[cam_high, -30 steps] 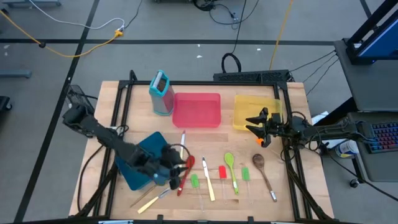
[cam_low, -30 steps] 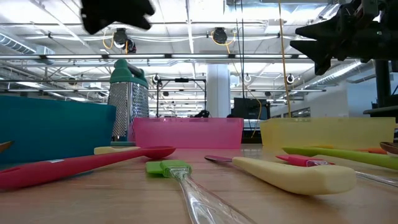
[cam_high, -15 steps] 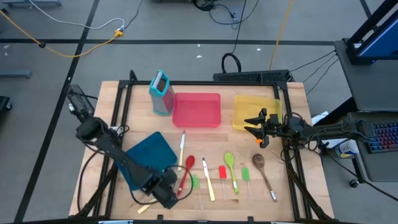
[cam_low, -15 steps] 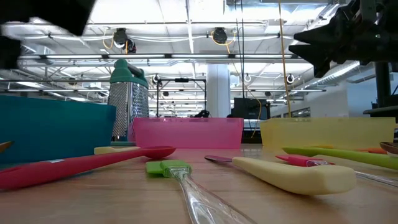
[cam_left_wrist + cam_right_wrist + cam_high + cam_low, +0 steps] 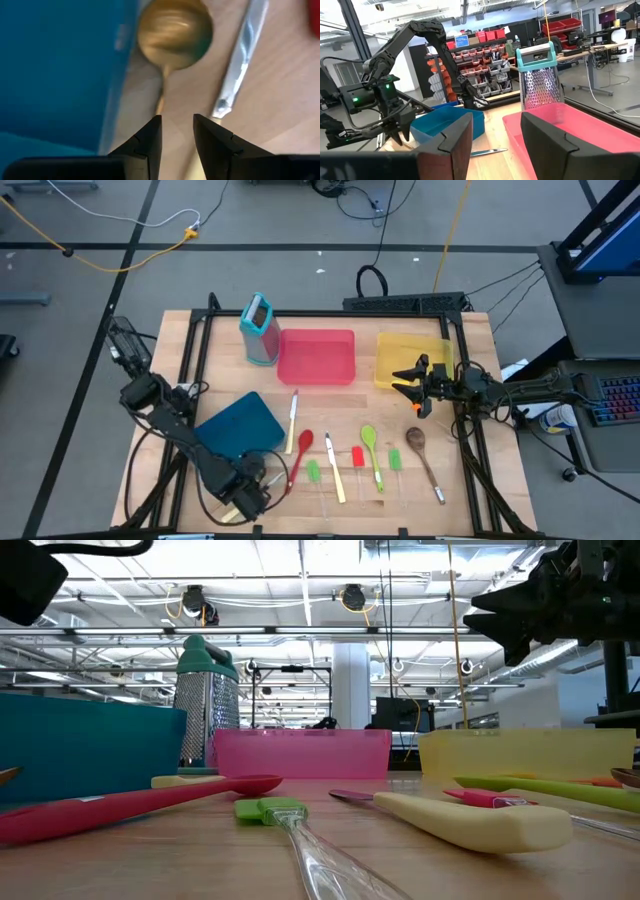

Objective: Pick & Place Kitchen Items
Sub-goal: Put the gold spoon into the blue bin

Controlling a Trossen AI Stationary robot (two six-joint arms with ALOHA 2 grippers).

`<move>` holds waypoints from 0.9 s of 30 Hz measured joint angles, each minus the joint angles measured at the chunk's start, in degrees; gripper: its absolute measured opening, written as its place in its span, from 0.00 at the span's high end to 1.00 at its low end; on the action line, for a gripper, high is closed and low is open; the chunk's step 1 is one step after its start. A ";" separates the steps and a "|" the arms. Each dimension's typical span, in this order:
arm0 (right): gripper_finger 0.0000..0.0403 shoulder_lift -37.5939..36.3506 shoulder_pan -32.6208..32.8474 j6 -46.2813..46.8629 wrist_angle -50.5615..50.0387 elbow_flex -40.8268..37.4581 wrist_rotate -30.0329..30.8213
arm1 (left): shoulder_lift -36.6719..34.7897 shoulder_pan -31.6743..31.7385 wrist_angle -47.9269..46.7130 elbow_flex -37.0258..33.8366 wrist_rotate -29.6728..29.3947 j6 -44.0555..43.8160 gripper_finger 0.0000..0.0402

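Left gripper (image 5: 175, 131) is hovering open over the gold spoon (image 5: 172, 40) beside the blue tray (image 5: 55, 70). Spoon looks light, stiff; I'd be pinching its thin handle. Right gripper (image 5: 495, 145) is waiting open near the yellow tray (image 5: 410, 358).

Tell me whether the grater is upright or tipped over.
Upright. The low view shows the grater standing on its base, teal handle on top, beside the pink tray.

Matt wooden table (image 5: 470, 480); glossy, probably metal, gold spoon (image 5: 174, 34).
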 joint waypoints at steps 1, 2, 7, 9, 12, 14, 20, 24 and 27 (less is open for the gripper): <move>0.60 0.00 0.00 0.00 -0.01 0.00 -0.02 | -0.02 -0.17 -0.74 0.00 -0.17 0.00 0.72; 0.60 0.00 0.00 0.00 0.00 0.00 -0.02 | -0.02 -0.21 -1.55 0.00 -0.58 0.00 0.72; 0.60 0.00 0.00 0.00 0.00 0.00 -0.02 | -0.02 -0.14 -6.71 0.00 -3.62 -0.01 0.72; 0.60 0.00 0.00 0.00 0.00 0.00 -0.01 | -0.02 -0.09 -8.90 0.00 -4.89 -0.20 0.72; 0.60 0.00 0.00 0.00 -0.02 0.00 -0.01 | -0.02 0.18 -12.13 -0.02 -5.48 -1.26 0.72; 0.60 0.00 0.00 0.00 -0.02 0.00 -0.02 | -0.04 0.33 -11.76 -0.02 -5.44 -1.43 0.72; 0.60 0.00 0.00 0.05 -0.07 0.02 -0.02 | -0.04 0.60 -2.38 -0.04 -4.83 5.07 0.72; 0.60 0.00 0.00 1.66 -0.55 0.00 -0.12 | -0.04 0.37 0.01 -0.04 -5.05 7.48 0.72; 0.60 0.00 0.00 1.92 -1.65 0.00 -0.17 | -0.06 -0.18 -0.09 -1.10 -5.06 8.29 0.72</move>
